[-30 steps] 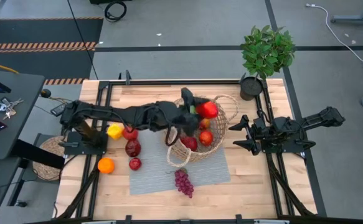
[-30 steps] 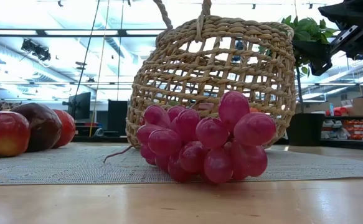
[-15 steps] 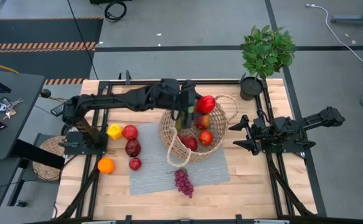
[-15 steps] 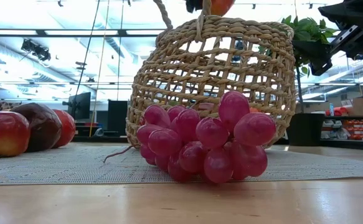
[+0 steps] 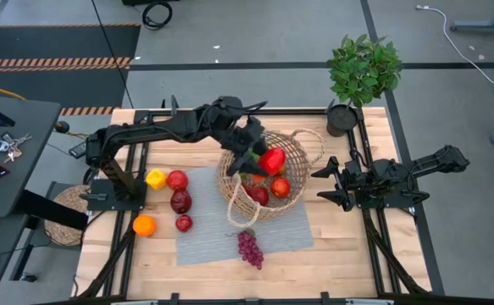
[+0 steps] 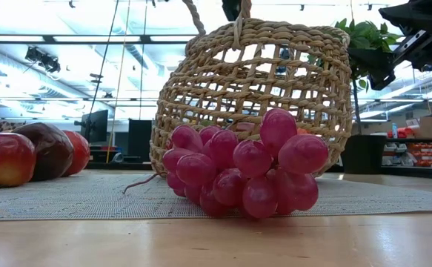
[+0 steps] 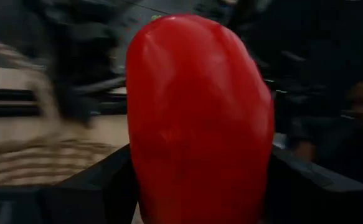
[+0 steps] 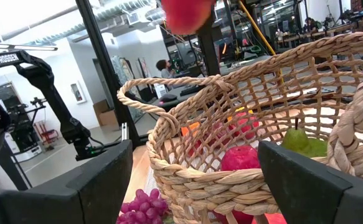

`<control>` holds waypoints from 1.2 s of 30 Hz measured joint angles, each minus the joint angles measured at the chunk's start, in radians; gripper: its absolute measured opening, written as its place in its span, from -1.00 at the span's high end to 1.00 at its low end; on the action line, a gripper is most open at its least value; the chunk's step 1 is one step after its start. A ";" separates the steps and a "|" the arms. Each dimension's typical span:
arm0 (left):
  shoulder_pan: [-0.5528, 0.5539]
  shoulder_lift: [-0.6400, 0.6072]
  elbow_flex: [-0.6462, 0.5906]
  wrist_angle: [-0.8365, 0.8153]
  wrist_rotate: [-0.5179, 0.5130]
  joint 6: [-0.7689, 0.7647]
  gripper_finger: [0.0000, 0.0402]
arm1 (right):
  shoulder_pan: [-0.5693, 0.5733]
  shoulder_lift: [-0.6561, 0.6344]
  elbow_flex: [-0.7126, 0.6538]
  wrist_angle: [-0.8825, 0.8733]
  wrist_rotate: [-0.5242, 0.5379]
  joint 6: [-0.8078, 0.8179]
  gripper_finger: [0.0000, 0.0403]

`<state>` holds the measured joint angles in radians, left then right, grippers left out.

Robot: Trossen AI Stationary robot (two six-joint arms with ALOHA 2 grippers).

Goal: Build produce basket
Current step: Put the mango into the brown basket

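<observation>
So the left hand (image 5: 259,158) is hovering right over the basket (image 5: 302,199) with a red pepper (image 5: 271,160) clamped between its fingers – the left wrist view is basically all pepper (image 7: 200,118), with a dark finger pressed on either side of it. The basket sits on a grey mat (image 5: 208,241) around the middle of the tabletop (image 5: 331,263), and already has a few pieces in it: a couple of red apples (image 5: 280,187) and a green pear (image 8: 304,144).

The rest of the produce lies outside it – purple grapes (image 5: 250,247) on the mat just in front of the basket, then a yellow pepper (image 5: 156,179), some more red apples (image 5: 177,180) and an orange (image 5: 144,225) off to the left.

The right hand (image 5: 329,183) is parked just beside the basket on its right side, fingers spread apart and holding nothing. A potted plant (image 5: 361,72) stands at the far right corner.
</observation>
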<state>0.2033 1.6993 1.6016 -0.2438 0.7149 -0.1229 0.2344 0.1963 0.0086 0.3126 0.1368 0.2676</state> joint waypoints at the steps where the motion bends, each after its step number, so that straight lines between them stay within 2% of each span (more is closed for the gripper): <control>1: -0.001 0.000 0.000 0.002 0.038 -0.008 -0.37 | 0.000 0.000 0.000 0.000 0.000 0.000 -0.73; 4: -0.006 0.000 0.000 0.007 0.106 -0.025 -0.37 | 0.000 0.000 0.000 0.000 0.000 0.000 -0.73; 11: -0.006 0.000 0.000 0.008 0.098 -0.031 -0.38 | 0.000 0.000 0.000 0.000 0.000 0.000 -0.73; 18: -0.055 0.044 0.001 -0.074 -0.229 0.035 -0.38 | 0.000 0.000 0.000 0.000 0.000 0.000 -0.73; 22: -0.095 0.087 0.020 -0.085 -0.323 0.038 -0.38 | 0.000 0.000 0.000 0.000 0.000 0.000 -0.73; 26: -0.134 0.146 0.138 -0.181 -0.431 0.078 -0.38 | 0.000 0.000 0.000 0.003 0.000 0.000 -0.73; 31: -0.180 0.253 0.340 -0.413 -0.679 0.224 -0.38 | 0.000 0.000 0.000 0.007 0.000 0.000 -0.73; 36: -0.209 0.337 0.442 -0.492 -0.884 0.410 -0.38 | 0.000 0.000 0.000 0.007 0.000 0.000 -0.73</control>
<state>-0.0054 2.0359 2.0432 -0.7361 -0.1688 0.2870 0.2342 0.1959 0.0086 0.3197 0.1368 0.2676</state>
